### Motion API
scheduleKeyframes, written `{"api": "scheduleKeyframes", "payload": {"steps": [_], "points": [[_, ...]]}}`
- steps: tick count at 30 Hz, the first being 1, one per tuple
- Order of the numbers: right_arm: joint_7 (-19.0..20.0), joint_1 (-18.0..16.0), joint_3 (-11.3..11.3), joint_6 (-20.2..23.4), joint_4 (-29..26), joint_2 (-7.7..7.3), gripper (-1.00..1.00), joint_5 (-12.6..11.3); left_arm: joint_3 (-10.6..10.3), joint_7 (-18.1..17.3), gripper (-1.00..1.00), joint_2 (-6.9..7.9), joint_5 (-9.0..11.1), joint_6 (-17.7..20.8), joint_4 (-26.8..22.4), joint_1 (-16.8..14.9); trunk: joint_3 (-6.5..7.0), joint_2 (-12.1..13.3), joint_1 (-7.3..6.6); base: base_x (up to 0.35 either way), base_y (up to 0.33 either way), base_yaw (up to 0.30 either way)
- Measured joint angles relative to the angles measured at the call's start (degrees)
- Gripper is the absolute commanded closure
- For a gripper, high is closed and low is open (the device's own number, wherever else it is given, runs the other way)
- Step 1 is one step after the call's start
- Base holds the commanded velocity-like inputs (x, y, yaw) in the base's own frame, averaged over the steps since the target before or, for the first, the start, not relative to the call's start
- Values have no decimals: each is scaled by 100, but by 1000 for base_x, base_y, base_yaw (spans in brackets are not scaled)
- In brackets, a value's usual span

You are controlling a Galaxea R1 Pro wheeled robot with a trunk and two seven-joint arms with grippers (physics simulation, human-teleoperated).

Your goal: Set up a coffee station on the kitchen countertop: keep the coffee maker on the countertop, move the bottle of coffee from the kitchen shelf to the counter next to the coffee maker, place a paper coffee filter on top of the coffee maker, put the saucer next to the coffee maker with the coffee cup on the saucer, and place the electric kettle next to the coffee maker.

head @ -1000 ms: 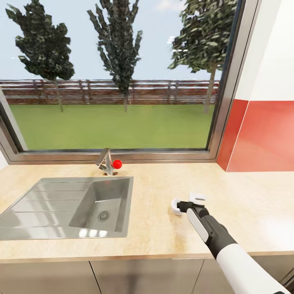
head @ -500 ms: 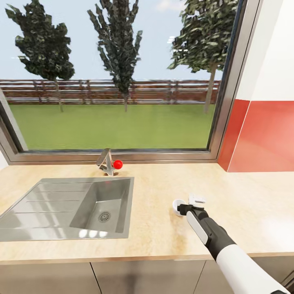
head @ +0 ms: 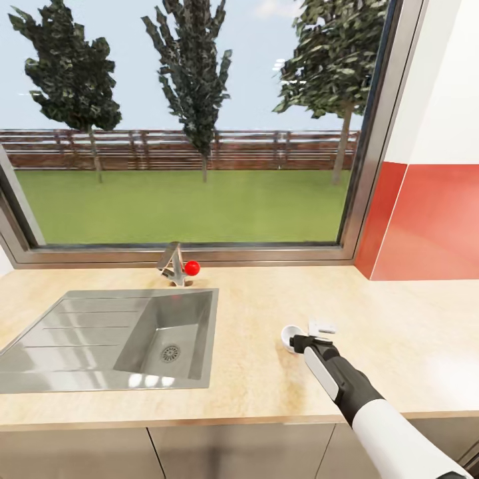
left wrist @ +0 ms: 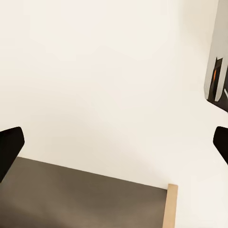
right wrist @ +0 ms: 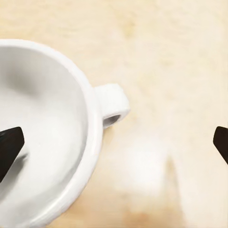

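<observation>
- The coffee cup (right wrist: 45,137) stands upright on the kitchen countertop (head: 253,372), between the sink (head: 110,336) and the counter's right end, nearer the front edge than the window (head: 186,126); its handle (right wrist: 113,103) is turned away from the bowl toward bare wood.
- The right gripper (head: 307,332) hovers directly over it with its jaws spread wide: one dark fingertip (right wrist: 9,147) sits over the cup's inside, the other (right wrist: 221,142) well out over bare wood. It holds nothing.
- Judged from this, the step in hand is the cup's placement; no saucer lies under it here, so the cup-on-saucer step looks unfinished.
- The next move would call for a clean grip on the rim or handle, or a straight lift clear without nudging the cup.
- The left gripper (left wrist: 114,142) hangs wide apart and empty before a pale wall and a dark surface.
- A tap with a red knob (head: 191,267) stands at the counter's back edge behind the sink.
</observation>
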Motion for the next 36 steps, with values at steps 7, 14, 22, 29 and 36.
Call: {"api": "scheduleKeyframes", "payload": {"steps": [7, 14, 22, 29, 36], "points": [[0, 0, -5, -1, 11, 0, -100, 0, -1, 0, -100, 0, 1, 0, 0, 0, 0, 0, 0, 0, 0, 0], [19, 0, 0, -2, 11, 0, 100, -3, -2, 0, -100, 0, 1, 0, 0, 0, 0, 0, 0, 0, 0, 0], [461, -5, -15, 35, -71, -3, 100, 208, 0, -1, -100, -7, 1, 0, -1, 2, 2, -4, -1, 0, 0, 0], [482, -5, -15, 35, -72, -3, 100, 210, 4, -1, -100, -1, 1, 0, -1, 2, 2, -4, -1, 0, 0, 0], [482, -5, -7, 44, -82, 1, 100, 204, 0, -1, -100, 0, 1, -3, -1, 2, 2, -4, -1, 0, 0, 0]]}}
